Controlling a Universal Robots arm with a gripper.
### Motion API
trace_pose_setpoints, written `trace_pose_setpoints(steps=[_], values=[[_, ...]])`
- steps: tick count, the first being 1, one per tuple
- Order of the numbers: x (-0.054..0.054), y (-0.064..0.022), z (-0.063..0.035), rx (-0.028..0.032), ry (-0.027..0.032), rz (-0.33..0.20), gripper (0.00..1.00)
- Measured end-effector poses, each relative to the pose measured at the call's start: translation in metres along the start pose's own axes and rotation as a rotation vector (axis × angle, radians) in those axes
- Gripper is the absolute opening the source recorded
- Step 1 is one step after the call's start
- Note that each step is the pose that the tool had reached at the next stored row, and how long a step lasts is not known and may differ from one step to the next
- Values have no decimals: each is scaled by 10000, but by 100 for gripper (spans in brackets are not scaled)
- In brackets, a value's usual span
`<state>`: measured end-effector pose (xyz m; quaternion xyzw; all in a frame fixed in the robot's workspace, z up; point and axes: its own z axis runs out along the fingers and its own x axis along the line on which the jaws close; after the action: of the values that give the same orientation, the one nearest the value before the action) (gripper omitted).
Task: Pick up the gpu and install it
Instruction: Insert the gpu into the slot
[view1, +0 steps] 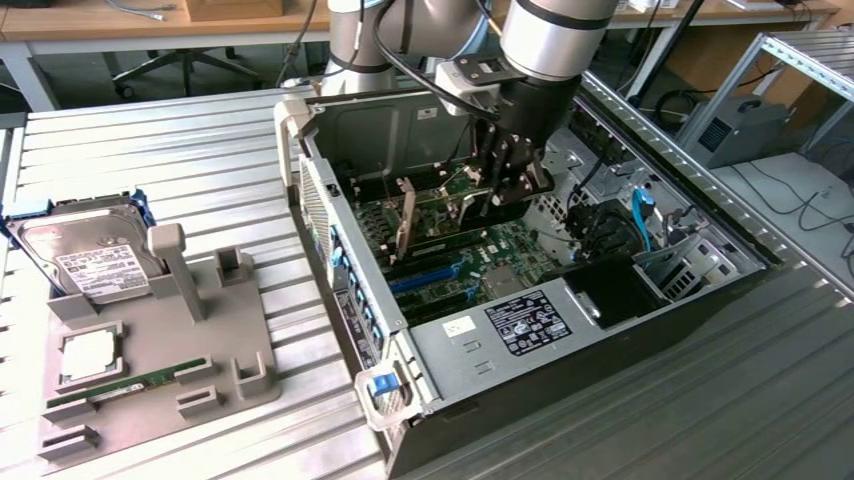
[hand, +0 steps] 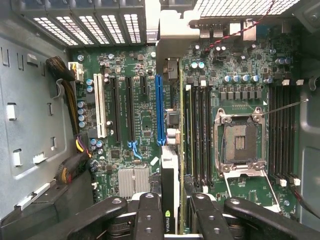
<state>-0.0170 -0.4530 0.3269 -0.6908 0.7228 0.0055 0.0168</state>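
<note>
Scanning from the exterior view's left: hard drive (view1: 87, 255) and memory stick (view1: 127, 385) sit on the grey fixture (view1: 247, 370), well apart from the work, so no risk there.

Middle: gripper (view1: 514, 185) is down inside the open case (view1: 534, 340). Its fingers (hand: 148, 215) are clamped on the gpu (hand: 170, 172), which hangs edge-on over the motherboard (hand: 130, 130), near the blue slot (hand: 160, 110).

Risks, my read:
- Card edge lands beside the slot instead of in it, and the force goes into the board.
- End bracket snags the rear case wall.
- Card pivots in the grip (hold looks narrow).

Right: blue cable (view1: 645, 220) is near the arm but apart from it.

Hard to make out — the card's contact edge, whether it touches the slot yet, and its fan face. In the exterior view the gripper stands in front of only part of the card.
</note>
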Motion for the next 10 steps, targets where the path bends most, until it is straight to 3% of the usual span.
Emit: trace_pose_setpoints(steps=[10], values=[[56,41,22,0,0,0,27]])
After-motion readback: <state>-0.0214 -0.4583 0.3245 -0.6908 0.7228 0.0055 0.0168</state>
